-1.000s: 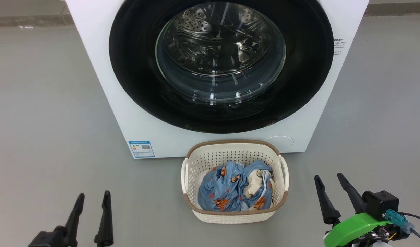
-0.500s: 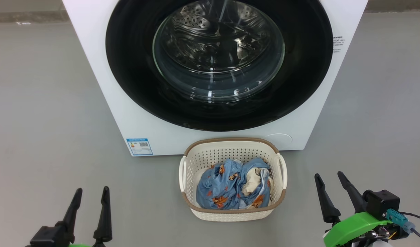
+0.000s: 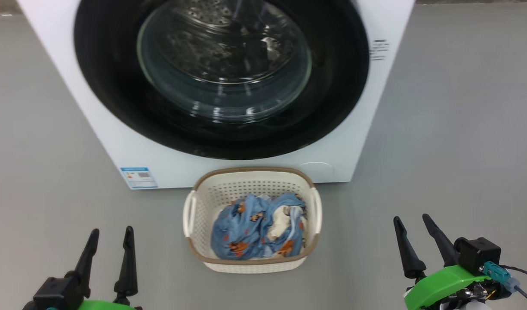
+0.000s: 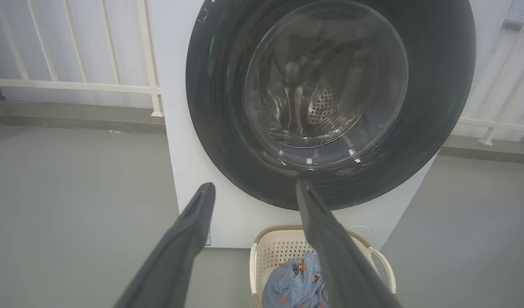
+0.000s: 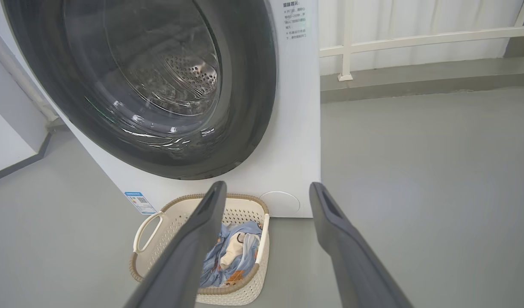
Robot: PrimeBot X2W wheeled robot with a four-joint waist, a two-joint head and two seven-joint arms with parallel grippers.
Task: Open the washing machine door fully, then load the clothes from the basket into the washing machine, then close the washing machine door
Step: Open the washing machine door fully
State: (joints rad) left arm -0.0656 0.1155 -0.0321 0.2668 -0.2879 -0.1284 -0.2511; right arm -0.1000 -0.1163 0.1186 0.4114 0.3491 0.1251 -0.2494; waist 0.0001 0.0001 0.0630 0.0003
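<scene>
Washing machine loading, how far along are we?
Nothing looks done. The washing machine door is shut and the clothes lie in the basket. In hand: nothing; the left gripper and right gripper hover, jaws open and empty. Left: open, load, close.

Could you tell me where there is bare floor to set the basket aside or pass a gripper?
Bare floor lies left of the washing machine and basket, ahead of the left gripper, and a like patch right of them, ahead of the right gripper. Crowded: the middle, where the basket stands before the machine, under the shut door.
</scene>
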